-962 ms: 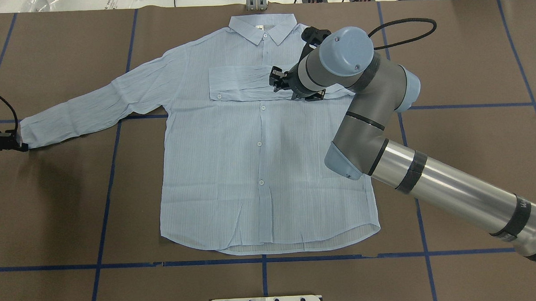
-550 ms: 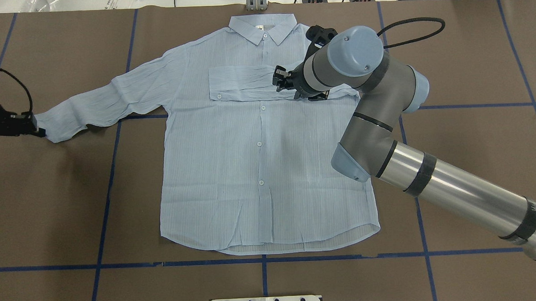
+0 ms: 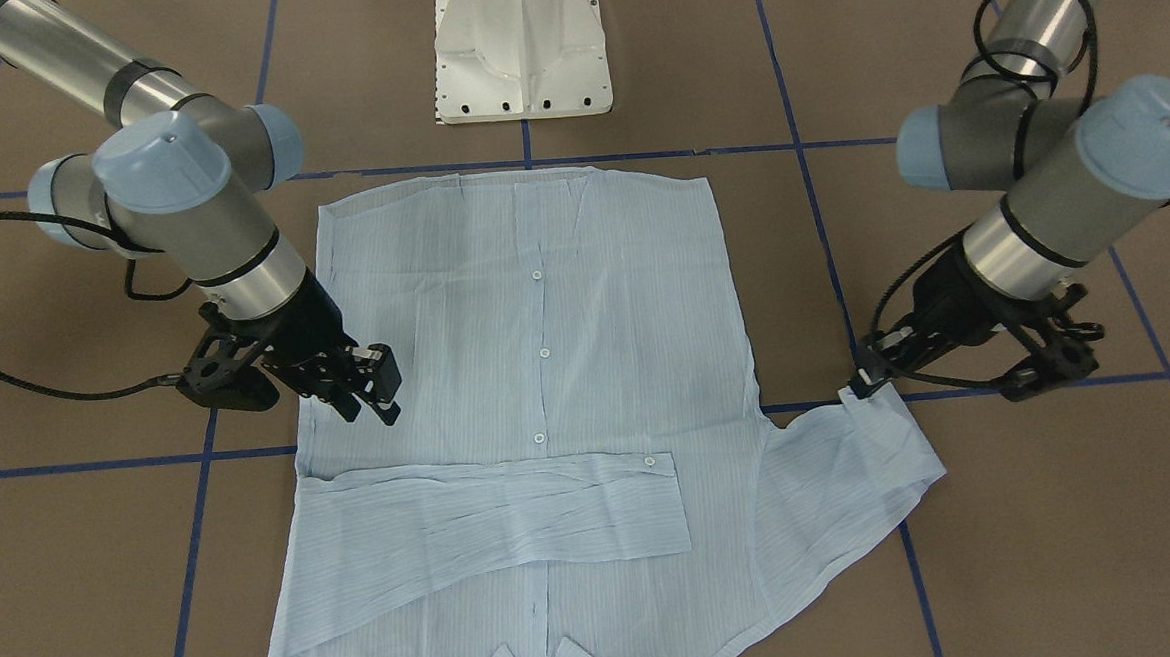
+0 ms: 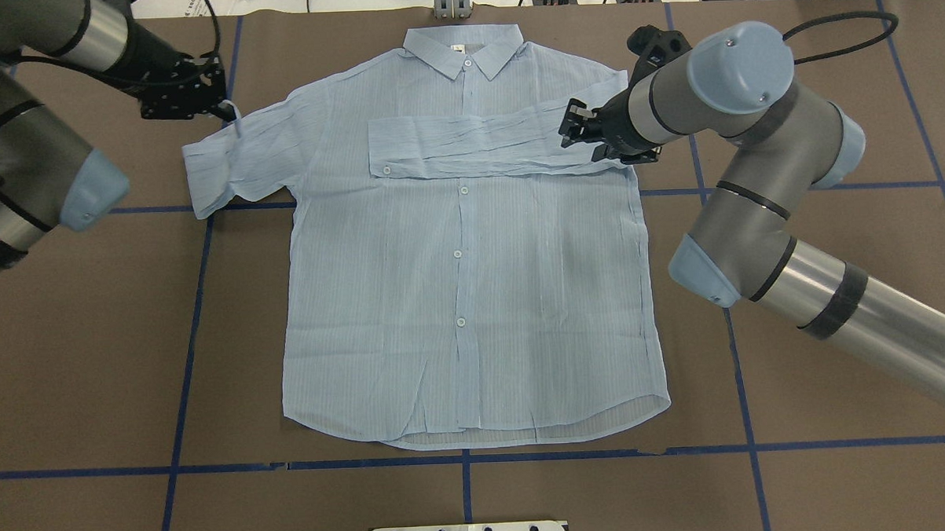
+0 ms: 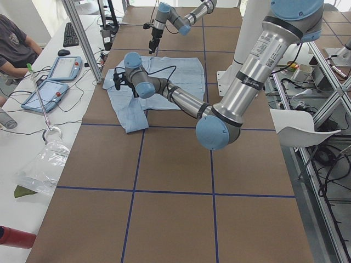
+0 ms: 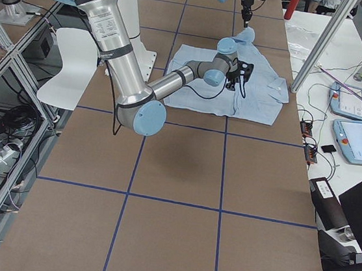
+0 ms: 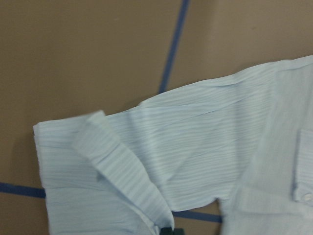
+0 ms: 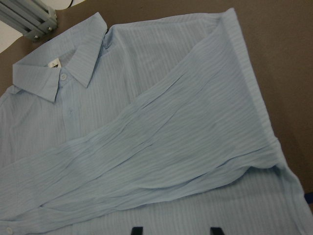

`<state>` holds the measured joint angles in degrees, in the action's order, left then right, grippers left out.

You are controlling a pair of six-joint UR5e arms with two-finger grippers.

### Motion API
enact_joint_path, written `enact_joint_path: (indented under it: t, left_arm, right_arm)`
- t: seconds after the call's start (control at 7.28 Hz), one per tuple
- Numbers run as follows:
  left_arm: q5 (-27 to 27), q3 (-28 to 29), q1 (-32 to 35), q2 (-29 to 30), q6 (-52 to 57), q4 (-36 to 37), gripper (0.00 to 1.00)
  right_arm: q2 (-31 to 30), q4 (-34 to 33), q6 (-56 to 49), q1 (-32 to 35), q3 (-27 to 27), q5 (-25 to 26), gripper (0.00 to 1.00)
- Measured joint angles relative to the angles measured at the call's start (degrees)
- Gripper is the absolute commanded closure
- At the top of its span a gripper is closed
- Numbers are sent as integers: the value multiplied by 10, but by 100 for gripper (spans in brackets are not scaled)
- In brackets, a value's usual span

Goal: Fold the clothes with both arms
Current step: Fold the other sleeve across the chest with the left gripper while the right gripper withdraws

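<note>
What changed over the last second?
The left gripper, shut on the cuff, carried it inward toward the shoulder of the shirt, doubling the sleeve over. The right gripper, open, drew back along the folded sleeve to the shirt's edge. The shirt's body, collar and folded sleeve stayed put.

A flat brown table [image 4: 90,349] has dark blue tape lines [image 4: 94,472]. A white metal stand [image 3: 520,51] sits at one edge. A person [image 5: 13,46] is near a blue tablet [image 5: 64,68].
</note>
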<state>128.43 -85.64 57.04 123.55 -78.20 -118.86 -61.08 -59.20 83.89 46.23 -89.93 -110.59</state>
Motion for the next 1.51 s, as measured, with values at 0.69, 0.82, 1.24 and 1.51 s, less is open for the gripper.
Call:
enact_joint_path:
  t: [0.69, 0.82, 1.24, 1.51]
  left_arm:
    - [-179, 213, -146, 277, -222, -41, 100]
    - [-200, 242, -164, 303, -239, -52, 100]
    - [-234, 263, -195, 320, -246, -66, 22]
    - [-237, 265, -199, 331, -244, -82, 15]
  right_arm:
    - [-114, 2, -66, 68, -67, -56, 44]
    - [-120, 2, -67, 69, -70, -55, 44]
    - [-123, 2, -67, 69, -70, -52, 40]
    - [-123, 2, -67, 67, -69, -52, 35]
